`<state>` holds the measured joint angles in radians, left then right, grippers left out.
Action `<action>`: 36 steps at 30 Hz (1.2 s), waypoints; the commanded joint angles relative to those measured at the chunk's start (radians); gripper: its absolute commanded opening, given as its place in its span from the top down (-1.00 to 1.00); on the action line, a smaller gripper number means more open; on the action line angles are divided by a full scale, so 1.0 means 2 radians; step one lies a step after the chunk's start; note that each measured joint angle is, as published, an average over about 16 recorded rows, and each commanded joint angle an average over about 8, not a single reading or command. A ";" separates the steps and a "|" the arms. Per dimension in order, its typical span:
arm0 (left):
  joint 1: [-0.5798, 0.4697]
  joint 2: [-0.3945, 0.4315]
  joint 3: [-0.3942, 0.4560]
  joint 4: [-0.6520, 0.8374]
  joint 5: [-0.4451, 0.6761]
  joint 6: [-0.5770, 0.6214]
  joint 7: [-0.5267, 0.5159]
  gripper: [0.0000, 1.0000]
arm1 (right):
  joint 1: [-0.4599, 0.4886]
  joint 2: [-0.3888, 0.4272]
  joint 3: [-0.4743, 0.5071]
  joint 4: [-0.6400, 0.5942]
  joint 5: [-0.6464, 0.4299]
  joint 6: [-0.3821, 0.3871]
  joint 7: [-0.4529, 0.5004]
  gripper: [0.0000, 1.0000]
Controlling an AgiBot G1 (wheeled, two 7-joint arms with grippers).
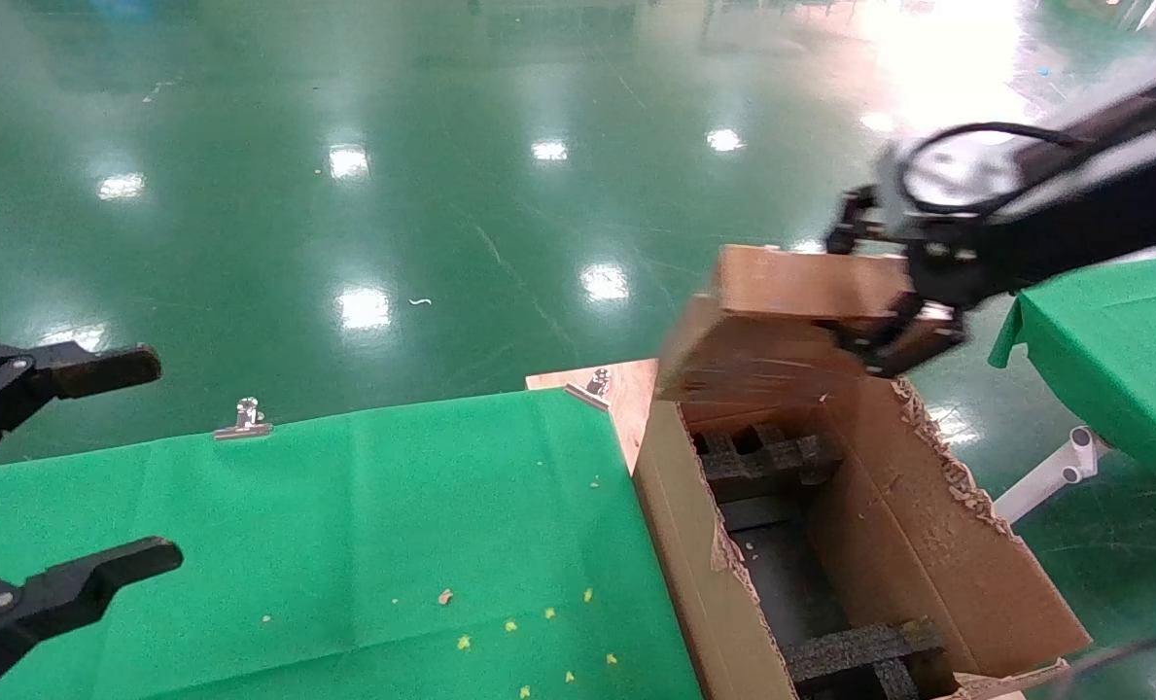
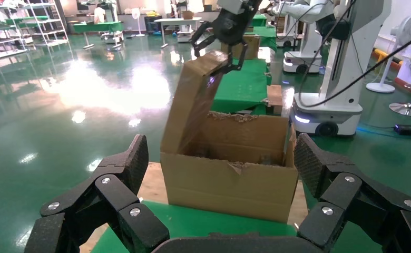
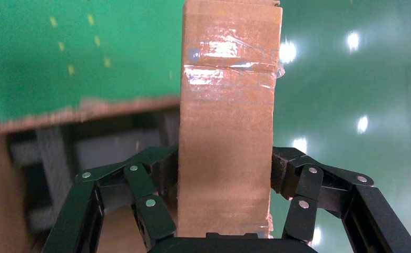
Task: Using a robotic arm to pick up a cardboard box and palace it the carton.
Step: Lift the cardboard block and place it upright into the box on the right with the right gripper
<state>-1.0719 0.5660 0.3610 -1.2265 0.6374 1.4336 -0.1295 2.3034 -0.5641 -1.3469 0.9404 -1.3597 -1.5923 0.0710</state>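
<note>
Overhead, the right claw [image 1: 893, 326] clamps the small taped brown cardboard box [image 1: 782, 326], tilted long-axis down above the far end of the large torn-edged brown carton [image 1: 937, 544], while the left claw [image 1: 57, 486] gapes wide, parked well away.

This is looking like a large robotics lab or test hall rather than a home or shop. A glossy green floor [image 1: 344, 194] is stretching far in every direction and reflecting rows of ceiling lights. In the left wrist view, other white wheeled robots [image 2: 330, 68] are standing at the far right beside more tables draped in green cloth [image 2: 243, 87], metal shelving racks [image 2: 13, 26] are lining the far left, and a pedestal fan [image 2: 403, 47] is standing at the right edge. Nearby, a green cloth [image 1: 344, 525] is covering a work table, with a metal clip [image 1: 244, 420] pinning its far edge.
</note>
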 commanded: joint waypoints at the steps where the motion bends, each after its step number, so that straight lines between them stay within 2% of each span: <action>1: 0.000 0.000 0.000 0.000 0.000 0.000 0.000 -1.00 | 0.016 0.019 -0.016 0.008 -0.005 -0.001 0.008 1.00; 7: 0.000 0.000 0.000 0.000 0.000 0.000 0.000 -1.00 | 0.031 0.070 -0.061 0.014 -0.010 0.005 0.038 1.00; 12: 0.000 0.000 0.000 0.000 0.000 0.000 0.000 -1.00 | 0.008 0.103 -0.079 -0.006 0.008 0.031 0.065 1.00; 18: 0.000 0.000 0.000 0.000 0.000 0.000 0.000 -1.00 | -0.045 0.136 -0.086 -0.031 0.054 0.094 0.109 1.00; 26: 0.000 0.000 0.000 0.000 0.000 0.000 0.000 -1.00 | -0.120 0.180 -0.097 -0.044 0.145 0.178 0.173 1.00; 36: 0.000 0.000 0.000 0.000 0.000 0.000 0.000 -1.00 | -0.207 0.240 -0.124 0.002 0.273 0.308 0.221 1.00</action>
<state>-1.0719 0.5660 0.3610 -1.2264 0.6374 1.4334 -0.1295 1.9004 -0.0920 -1.5917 0.9380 -0.8359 -0.9911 0.5024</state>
